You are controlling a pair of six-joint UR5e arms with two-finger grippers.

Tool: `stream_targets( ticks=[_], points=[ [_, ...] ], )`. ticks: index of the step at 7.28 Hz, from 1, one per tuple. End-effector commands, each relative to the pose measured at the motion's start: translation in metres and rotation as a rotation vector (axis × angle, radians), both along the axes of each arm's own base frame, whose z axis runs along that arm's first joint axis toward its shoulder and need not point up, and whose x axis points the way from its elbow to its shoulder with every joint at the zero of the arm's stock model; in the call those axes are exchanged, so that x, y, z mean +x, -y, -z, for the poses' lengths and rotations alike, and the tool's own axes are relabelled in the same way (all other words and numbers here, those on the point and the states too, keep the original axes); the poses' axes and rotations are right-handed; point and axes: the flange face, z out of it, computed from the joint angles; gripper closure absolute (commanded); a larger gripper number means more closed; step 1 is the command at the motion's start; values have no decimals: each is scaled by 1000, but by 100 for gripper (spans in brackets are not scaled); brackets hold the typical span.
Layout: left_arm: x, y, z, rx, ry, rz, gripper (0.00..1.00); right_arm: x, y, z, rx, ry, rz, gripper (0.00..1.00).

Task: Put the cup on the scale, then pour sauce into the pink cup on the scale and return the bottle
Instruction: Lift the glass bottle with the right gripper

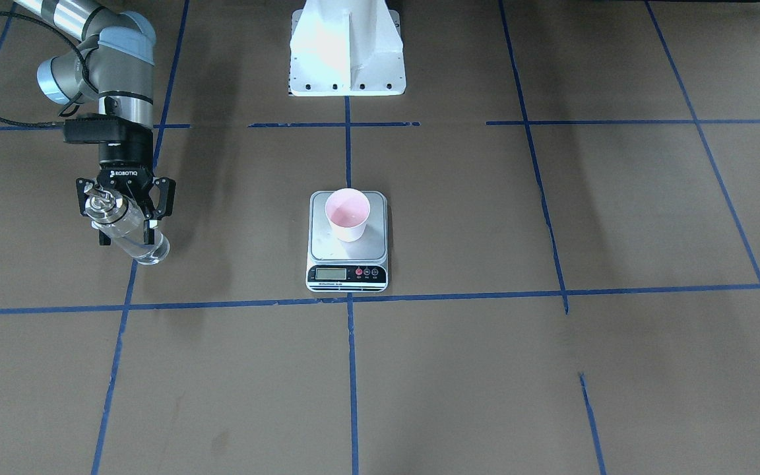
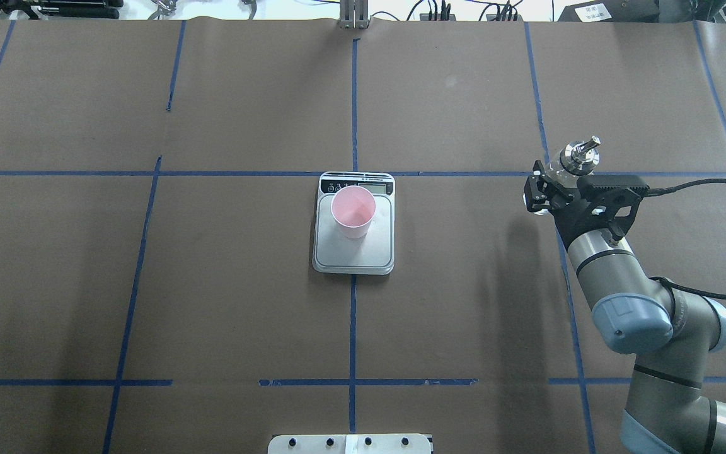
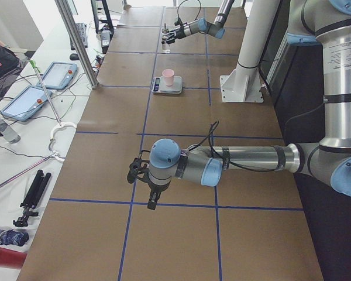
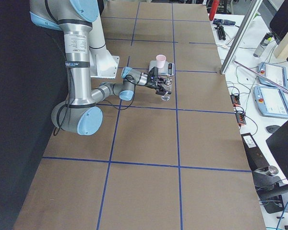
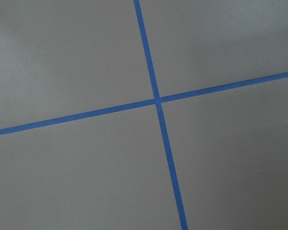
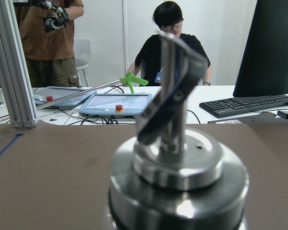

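The pink cup point(image 1: 347, 214) stands upright on the scale point(image 1: 327, 249) at the table's middle; it also shows in the overhead view point(image 2: 353, 211). My right gripper point(image 1: 127, 236) is shut on the clear glass bottle point(image 1: 137, 237), which stands upright, its base at or just above the table, well to the scale's right from my side. Its silver spout cap point(image 2: 578, 154) fills the right wrist view point(image 6: 177, 167). My left gripper point(image 3: 136, 171) hangs over bare table, far from the scale; I cannot tell whether it is open or shut.
Blue tape lines point(image 5: 156, 99) grid the brown table. The white robot base point(image 1: 347, 53) stands behind the scale. Beyond the far edge are an aluminium post point(image 6: 12, 72), tablets point(image 6: 117, 103), a keyboard point(image 6: 247, 103) and two operators point(image 6: 170, 38).
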Motion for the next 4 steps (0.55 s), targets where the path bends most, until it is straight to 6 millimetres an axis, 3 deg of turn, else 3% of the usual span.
stream_targets(
  ticks=[1,2,4],
  points=[
    [0,2,1,2,0,2,0,11,-6,37,48,10,18,100],
    [0,2,2,1,-1,4,0,12,-6,30,44,-7,17,100],
    [0,2,2,1,-1,4,0,10,-6,35,84,-122,54,100]
  ],
)
